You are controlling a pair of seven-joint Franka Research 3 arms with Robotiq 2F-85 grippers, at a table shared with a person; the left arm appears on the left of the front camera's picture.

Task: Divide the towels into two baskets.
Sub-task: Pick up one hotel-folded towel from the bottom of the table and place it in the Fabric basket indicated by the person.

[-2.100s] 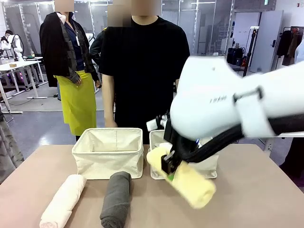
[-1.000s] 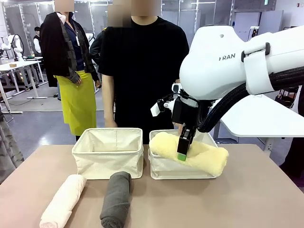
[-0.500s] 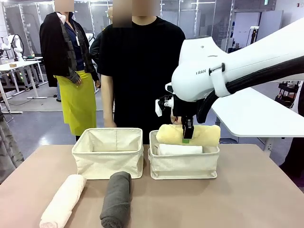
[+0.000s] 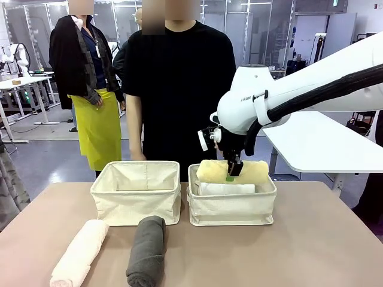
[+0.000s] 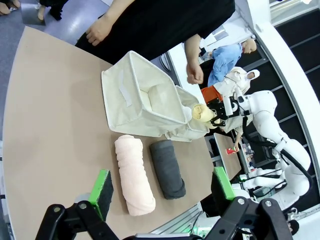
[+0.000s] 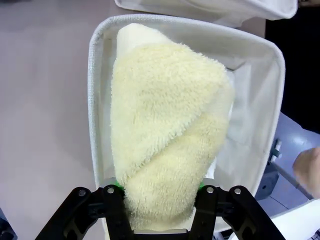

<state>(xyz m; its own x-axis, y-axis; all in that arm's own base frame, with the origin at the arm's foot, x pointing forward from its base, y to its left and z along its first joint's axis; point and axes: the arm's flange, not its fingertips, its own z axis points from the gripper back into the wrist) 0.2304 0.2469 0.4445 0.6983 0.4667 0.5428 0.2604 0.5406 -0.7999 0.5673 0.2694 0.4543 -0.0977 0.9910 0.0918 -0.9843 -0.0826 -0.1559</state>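
Observation:
My right gripper (image 4: 231, 173) is shut on the yellow towel (image 4: 232, 170), holding it lengthwise just over the right basket (image 4: 232, 209). The white towel (image 4: 226, 188) lies in that basket below it. In the right wrist view the yellow towel (image 6: 170, 135) sits between my fingers above the basket's rim (image 6: 94, 100). The left basket (image 4: 136, 200) holds nothing I can see. The pale pink towel (image 4: 79, 251) and dark grey towel (image 4: 146, 250) lie on the table in front of it. My left gripper (image 5: 162, 186) hangs open above the table, near the pink towel (image 5: 132, 175) and grey towel (image 5: 167, 170).
A person in a black shirt (image 4: 179, 89) stands close behind the two baskets, hands down at the sides. One of the person's hands (image 6: 307, 167) shows beyond the right basket's far side. Bare tabletop (image 4: 299, 251) lies to the front right.
My right gripper carried the yellow towel up from the front of the table, swung it level over the right basket, and lowered it toward the white towel.

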